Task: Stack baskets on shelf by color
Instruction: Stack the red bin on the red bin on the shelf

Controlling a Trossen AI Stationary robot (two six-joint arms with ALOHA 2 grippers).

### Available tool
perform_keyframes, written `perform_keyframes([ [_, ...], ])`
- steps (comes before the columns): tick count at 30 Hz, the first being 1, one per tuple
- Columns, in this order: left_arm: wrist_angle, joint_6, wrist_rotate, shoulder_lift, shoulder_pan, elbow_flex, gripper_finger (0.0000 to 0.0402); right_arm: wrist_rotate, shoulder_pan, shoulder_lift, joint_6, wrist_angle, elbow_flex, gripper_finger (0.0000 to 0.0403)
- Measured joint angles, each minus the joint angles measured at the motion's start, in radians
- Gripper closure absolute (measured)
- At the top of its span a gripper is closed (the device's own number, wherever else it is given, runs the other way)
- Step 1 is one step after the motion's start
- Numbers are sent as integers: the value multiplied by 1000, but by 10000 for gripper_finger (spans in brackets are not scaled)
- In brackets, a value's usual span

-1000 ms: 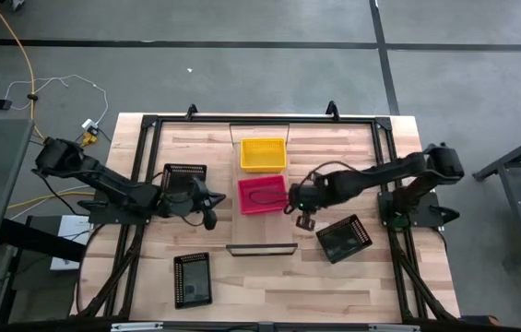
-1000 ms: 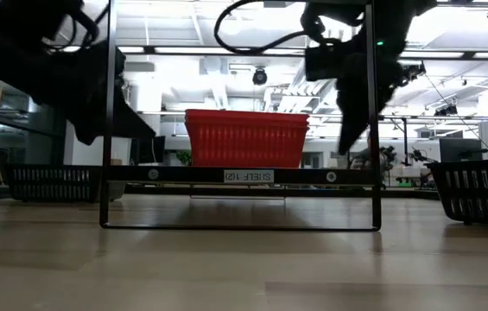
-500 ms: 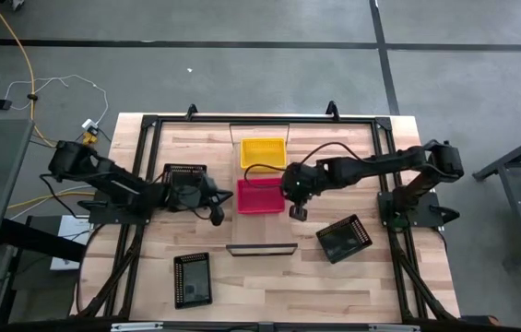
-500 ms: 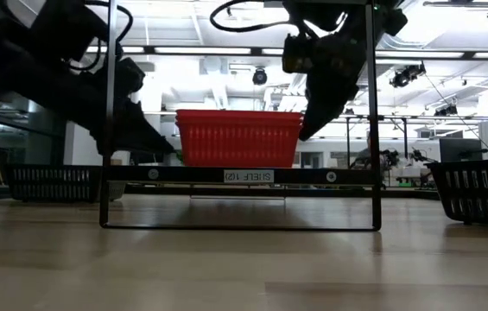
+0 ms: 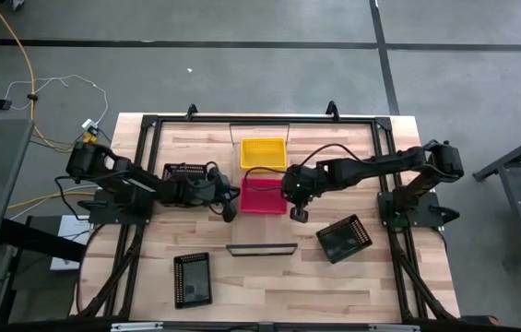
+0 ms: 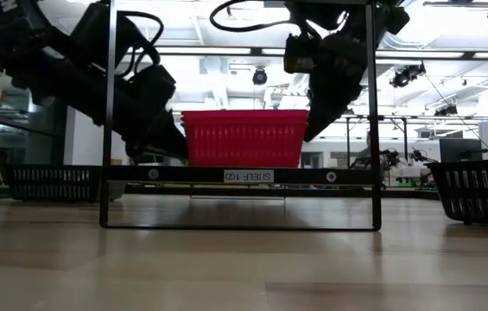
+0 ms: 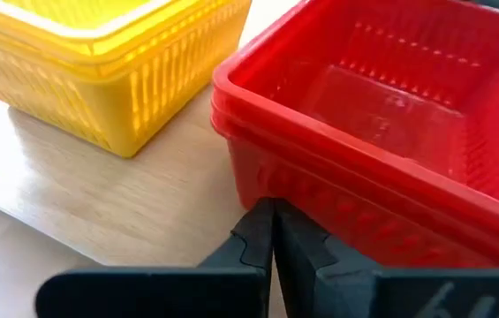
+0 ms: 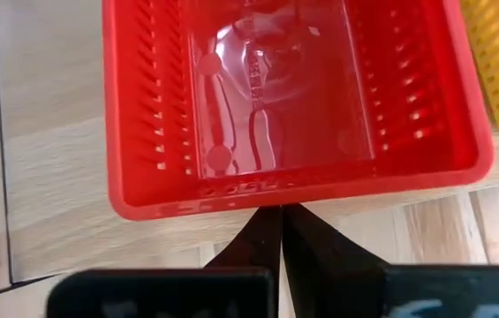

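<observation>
Claws press in from both sides of the red basket [image 5: 263, 195] on the shelf [image 6: 244, 174]: the left claw [image 7: 272, 231] is clenched empty, its tips against the basket's wall, and the right claw [image 8: 280, 223] is clenched empty at the opposite rim. The yellow basket [image 5: 264, 152] sits just beside the red one. Black baskets [image 5: 192, 278] lie on the surface [image 5: 269, 286].

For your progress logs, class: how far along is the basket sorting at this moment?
Done: yellow baskets and red baskets sit on the shelf. In hand: the shut left pincer and right pincer flank the red ones. Left: three black baskets are on the table.
</observation>
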Motion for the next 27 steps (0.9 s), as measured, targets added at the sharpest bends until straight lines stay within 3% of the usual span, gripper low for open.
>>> perform_keyframes([
  [9, -6, 8, -34, 8, 0, 8, 401, 83, -3, 0, -8, 8, 0, 403],
  [27, -1, 18, -35, 7, 25, 10, 401, 143, -3, 0, -24, -49, 0, 403],
])
